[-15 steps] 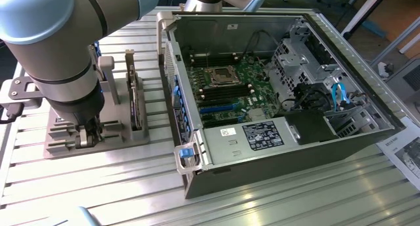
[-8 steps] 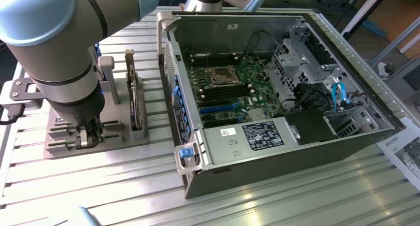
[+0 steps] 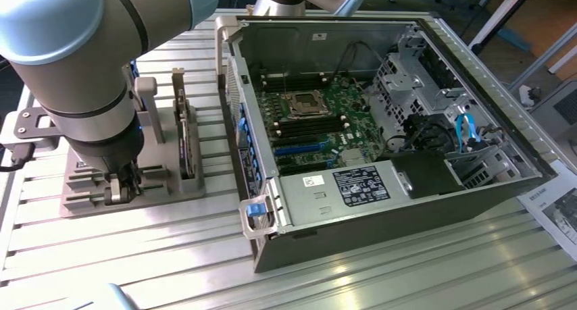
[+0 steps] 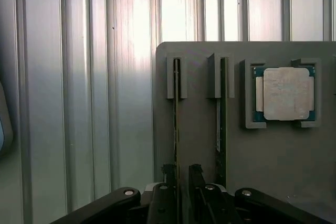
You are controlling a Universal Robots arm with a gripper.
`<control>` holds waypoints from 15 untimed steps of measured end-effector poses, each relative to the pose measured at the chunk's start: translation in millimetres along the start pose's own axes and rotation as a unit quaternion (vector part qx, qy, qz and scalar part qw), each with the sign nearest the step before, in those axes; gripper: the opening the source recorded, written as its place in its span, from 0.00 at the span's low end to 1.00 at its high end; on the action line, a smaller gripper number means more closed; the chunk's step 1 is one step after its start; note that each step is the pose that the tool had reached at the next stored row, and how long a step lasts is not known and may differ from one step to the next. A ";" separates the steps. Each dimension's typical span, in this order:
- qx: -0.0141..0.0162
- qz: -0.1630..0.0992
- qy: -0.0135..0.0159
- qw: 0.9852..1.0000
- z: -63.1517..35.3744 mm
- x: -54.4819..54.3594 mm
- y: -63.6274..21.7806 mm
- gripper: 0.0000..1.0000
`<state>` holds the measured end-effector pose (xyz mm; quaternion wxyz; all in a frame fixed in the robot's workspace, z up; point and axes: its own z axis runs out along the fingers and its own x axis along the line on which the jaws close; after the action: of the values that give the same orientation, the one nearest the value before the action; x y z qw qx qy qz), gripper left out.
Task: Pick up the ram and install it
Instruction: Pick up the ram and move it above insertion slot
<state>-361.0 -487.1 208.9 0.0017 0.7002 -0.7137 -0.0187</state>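
"Gripper (image 4: 181, 184) nearest. How did it stand?"

"Open, with its jaws on either side of the ram (image 4: 176, 108), not clamped on it."

"And the ram itself?"

"It stood on edge in a slot of the grey holder (image 4: 278, 166). A twin stick (image 4: 221, 114) stood just beside it, with the processor (image 4: 286, 94) beyond, all on the slatted worktop (image 4: 79, 103)."

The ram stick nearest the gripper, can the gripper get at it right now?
Probably yes: the open fingers sit either side of the ram, with nothing between them; the second stick stands apart.
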 end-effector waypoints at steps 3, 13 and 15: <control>0.000 0.000 0.000 1.000 0.2 -0.2 0.0 0.25; 0.000 0.000 0.000 1.000 0.2 -0.7 0.1 0.25; 0.000 0.000 0.000 1.000 0.2 -0.2 0.1 0.25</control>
<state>-361.1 -487.0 208.7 0.0017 0.7002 -0.7137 -0.0187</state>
